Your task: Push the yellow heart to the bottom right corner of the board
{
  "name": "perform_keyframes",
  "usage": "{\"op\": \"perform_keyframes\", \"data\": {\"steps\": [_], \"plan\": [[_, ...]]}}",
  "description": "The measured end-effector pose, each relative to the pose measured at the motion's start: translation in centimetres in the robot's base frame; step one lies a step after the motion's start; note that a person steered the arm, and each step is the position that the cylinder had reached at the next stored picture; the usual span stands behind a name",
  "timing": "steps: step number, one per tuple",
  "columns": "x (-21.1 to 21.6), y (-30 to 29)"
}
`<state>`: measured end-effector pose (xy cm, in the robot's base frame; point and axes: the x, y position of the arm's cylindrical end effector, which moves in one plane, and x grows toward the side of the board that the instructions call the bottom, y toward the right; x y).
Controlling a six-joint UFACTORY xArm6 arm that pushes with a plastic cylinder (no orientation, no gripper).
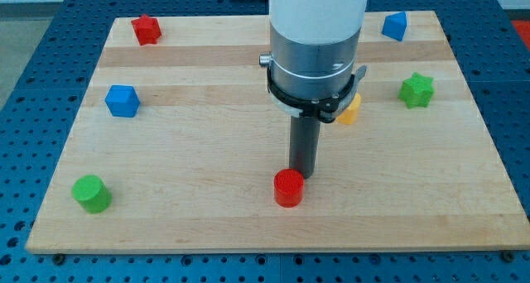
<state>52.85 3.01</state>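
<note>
Mostly hidden yellow heart point(351, 112), orientation unclear; my tip point(305, 175) beside red cylinder point(289, 188); no claw visible

A robotics lab bench, judging by the blue perforated mounting table point(50, 35) with its regular grid of holes showing on all sides. On it, under the arm point(316, 35), a pale wooden board point(190, 192). Around my tip point(305, 175), small coloured test blocks scattered, nothing domestic.
</note>
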Motion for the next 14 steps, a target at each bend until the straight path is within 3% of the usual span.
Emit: {"op": "perform_keyframes", "data": {"steps": [2,6,7,10,14], "plan": [[0.3,-0.1],[-12.3,0.7],[-13.5,2.9],[-12.0,8.0],[-3.1,8.0]]}}
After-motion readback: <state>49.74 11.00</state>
